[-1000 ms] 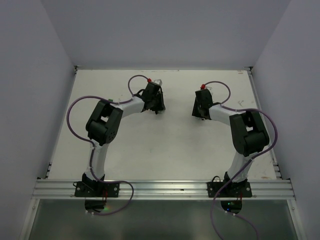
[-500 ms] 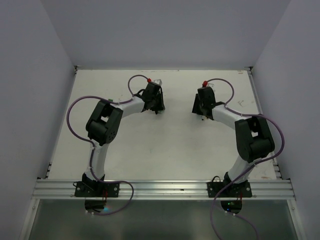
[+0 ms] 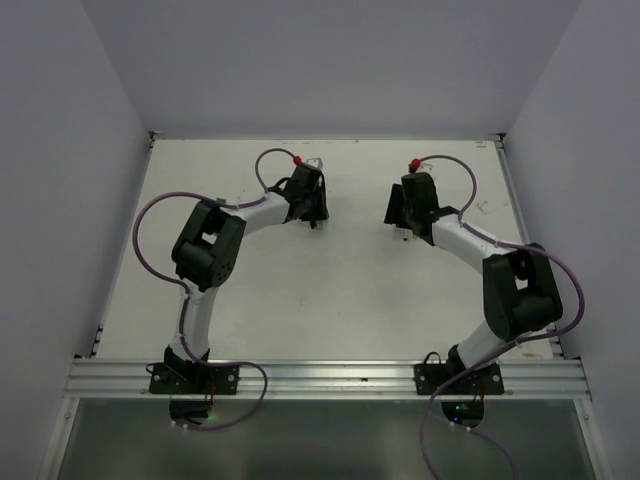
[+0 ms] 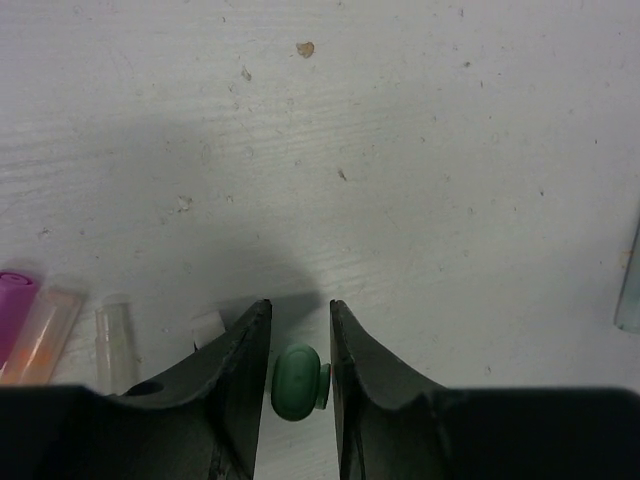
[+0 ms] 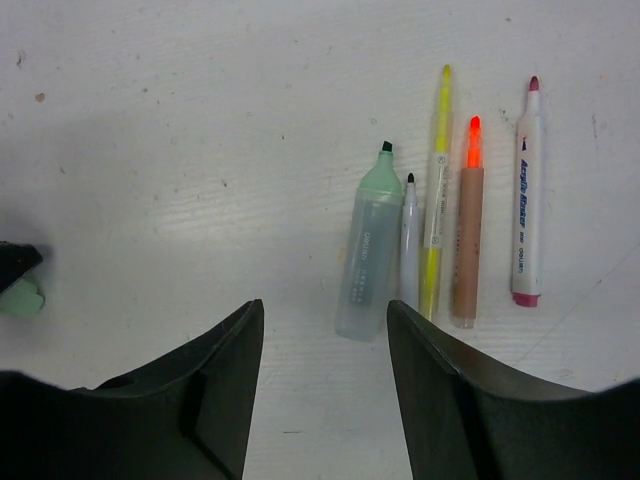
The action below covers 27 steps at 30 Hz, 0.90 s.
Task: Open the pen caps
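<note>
"Left gripper (image 4: 298, 308), how does it stand?"
"Jaws narrow, either side of a dark green cap (image 4: 298, 382) on the table (image 4: 400, 150). Whether they grip it or only frame it cannot be told. Right gripper (image 5: 325, 305) stands wide, holding nothing."
"What might go wrong?"
"A loose hold could let the cap roll away."
"And the pens?"
"Only the right wrist view shows them: five uncapped pens (image 5: 437, 200) side by side. Overhead, the arms hide most small things."
</note>
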### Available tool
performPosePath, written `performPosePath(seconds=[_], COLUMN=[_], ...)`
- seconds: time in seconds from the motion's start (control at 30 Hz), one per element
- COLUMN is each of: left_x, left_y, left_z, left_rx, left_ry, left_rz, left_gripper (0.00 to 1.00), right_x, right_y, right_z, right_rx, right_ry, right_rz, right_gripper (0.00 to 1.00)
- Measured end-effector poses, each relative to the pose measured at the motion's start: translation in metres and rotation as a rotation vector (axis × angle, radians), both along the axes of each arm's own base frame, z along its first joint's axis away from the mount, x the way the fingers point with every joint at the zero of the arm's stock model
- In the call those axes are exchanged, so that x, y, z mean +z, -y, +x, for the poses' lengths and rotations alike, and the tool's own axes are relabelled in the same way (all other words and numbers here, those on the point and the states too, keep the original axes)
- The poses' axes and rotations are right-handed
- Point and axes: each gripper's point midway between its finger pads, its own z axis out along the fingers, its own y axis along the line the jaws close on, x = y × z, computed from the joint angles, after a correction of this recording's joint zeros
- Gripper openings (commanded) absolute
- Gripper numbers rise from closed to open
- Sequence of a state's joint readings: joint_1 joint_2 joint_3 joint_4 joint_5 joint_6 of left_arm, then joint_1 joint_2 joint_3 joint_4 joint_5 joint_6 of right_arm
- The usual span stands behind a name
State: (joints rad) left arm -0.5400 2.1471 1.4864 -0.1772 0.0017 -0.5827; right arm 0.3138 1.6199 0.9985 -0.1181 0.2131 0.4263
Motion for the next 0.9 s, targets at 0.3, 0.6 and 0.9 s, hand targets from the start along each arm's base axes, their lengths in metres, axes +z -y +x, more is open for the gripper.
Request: performPosePath(seconds=[0.3, 0.6, 0.9], left_x=[0.001, 0.016, 0.136], left_y=[-0.005, -0.018, -0.046], left_z=[0.002, 0.008, 0.006], left_rx=[0.017, 0.051, 0.158], left_ry=[-0.001, 0.018, 0.228], left_rz=[0.026, 0.099, 0.06], left_gripper=[0.41, 0.6, 0.88], right_x=[0.002, 0.014, 0.049], right_y=[-0.004, -0.007, -0.006], right_z=[-0.003, -0.005, -0.009], right_rx=[0.019, 0.037, 0.047], right_ry=[0.003, 0.033, 0.115], right_rz=[0.02, 0.039, 0.064], right_gripper=[0.57, 0.72, 0.86])
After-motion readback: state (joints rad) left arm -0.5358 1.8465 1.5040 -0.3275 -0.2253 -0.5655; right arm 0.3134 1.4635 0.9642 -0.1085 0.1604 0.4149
